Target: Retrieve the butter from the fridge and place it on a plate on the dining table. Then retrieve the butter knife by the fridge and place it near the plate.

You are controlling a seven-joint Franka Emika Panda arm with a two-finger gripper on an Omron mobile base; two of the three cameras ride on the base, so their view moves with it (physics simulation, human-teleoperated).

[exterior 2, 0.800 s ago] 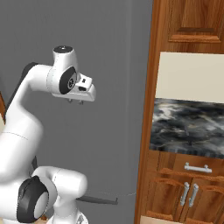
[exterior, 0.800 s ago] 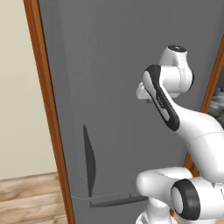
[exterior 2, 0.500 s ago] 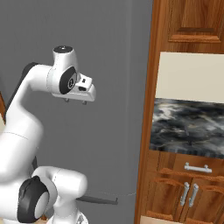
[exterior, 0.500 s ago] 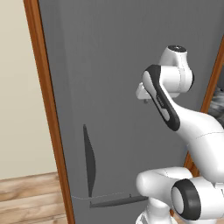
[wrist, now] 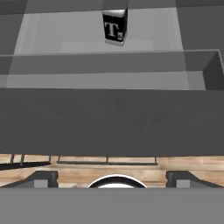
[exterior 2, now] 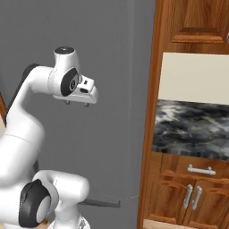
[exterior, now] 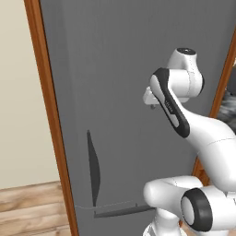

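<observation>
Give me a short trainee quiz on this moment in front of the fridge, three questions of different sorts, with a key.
1. True or false: in the hand view, the fingers are clamped shut on something.
2. Multiple choice: what stands on the light grey shelf at the top of the hand view?
A. a small black pack with a white T
B. a dinner plate
C. a knife
3. Fill in: in the right base view, the marbled counter lies on the picture's ___ side of the fridge.

Key: 1 false, the fingers stand wide apart with nothing between them; 2 A; 3 right.
</observation>
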